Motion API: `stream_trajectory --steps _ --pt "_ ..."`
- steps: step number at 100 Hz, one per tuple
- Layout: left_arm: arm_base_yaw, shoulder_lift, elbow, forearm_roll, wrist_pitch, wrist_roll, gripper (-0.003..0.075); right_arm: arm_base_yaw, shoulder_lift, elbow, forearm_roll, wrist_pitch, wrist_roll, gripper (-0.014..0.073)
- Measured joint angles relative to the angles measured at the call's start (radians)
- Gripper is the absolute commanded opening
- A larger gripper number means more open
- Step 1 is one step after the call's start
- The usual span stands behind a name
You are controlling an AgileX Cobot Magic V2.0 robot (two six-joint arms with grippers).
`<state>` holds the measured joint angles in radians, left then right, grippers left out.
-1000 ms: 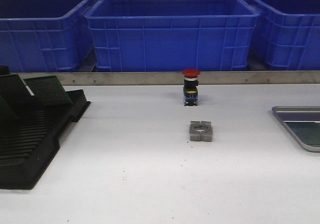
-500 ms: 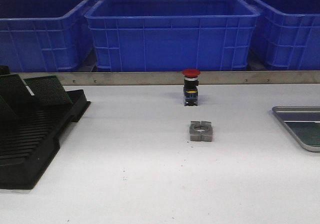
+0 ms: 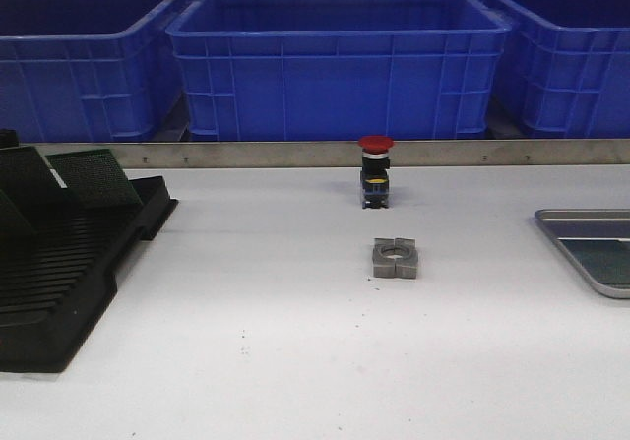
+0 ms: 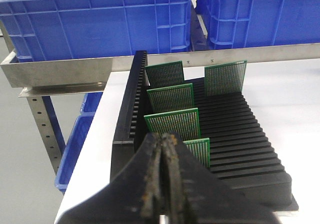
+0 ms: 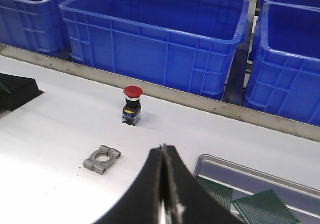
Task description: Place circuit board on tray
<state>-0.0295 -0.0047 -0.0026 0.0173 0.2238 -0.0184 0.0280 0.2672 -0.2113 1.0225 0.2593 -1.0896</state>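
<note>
- The tray (image 5: 250, 171) is lying flat on the white desk (image 3: 295, 342), at its right edge in the front view, and two green circuit boards (image 5: 262, 206) are lying on its floor.
- More circuit boards (image 4: 172, 96) are standing upright in the slots of the black slotted rack (image 4: 240, 134), which is sitting at the left side of the desk, well apart from the tray.
- The left tool (image 4: 162, 184) is hanging above the near end of the rack, its fingers pressed together and pinching nothing.
- The right tool (image 5: 162, 189) is hanging over the desk just beside the tray, also pressed together with nothing between the fingers.
- A grey metal clamp block (image 3: 396, 258) is lying in the middle of the desk, and a red push button (image 3: 375, 171) is standing upright behind it.
- Blue plastic crates (image 3: 335, 61) are standing in a row behind the desk.
</note>
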Motion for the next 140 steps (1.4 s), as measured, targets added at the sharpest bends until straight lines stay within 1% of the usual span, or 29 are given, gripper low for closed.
stream_trajectory --steps 94,103,111,118,125,132,140 --pt "0.000 0.000 0.000 -0.007 0.000 0.000 -0.0017 0.000 -0.021 0.000 0.000 0.000 0.000 -0.0060" --pt "0.000 0.000 0.000 -0.007 0.000 0.000 -0.0017 0.000 -0.036 0.003 0.000 -0.026 0.000 -0.0060" --pt "0.000 0.000 0.000 -0.007 0.000 0.000 -0.0017 0.000 -0.049 0.021 -0.023 -0.093 0.005 -0.0060" --pt "0.000 0.000 0.000 -0.007 0.000 0.000 -0.0017 0.000 -0.065 0.046 -0.095 -0.159 0.052 -0.0060" --pt "0.000 0.000 0.000 -0.007 0.000 0.000 -0.0017 0.000 -0.086 0.089 -0.228 -0.216 0.170 -0.0060" --pt "0.000 0.000 0.000 -0.007 0.000 0.000 -0.0017 -0.006 -0.119 0.141 -0.414 -0.251 0.365 -0.0060" --pt "0.000 0.000 0.000 -0.007 0.000 0.000 -0.0017 -0.029 -0.169 0.202 -0.661 -0.266 0.646 -0.0060"
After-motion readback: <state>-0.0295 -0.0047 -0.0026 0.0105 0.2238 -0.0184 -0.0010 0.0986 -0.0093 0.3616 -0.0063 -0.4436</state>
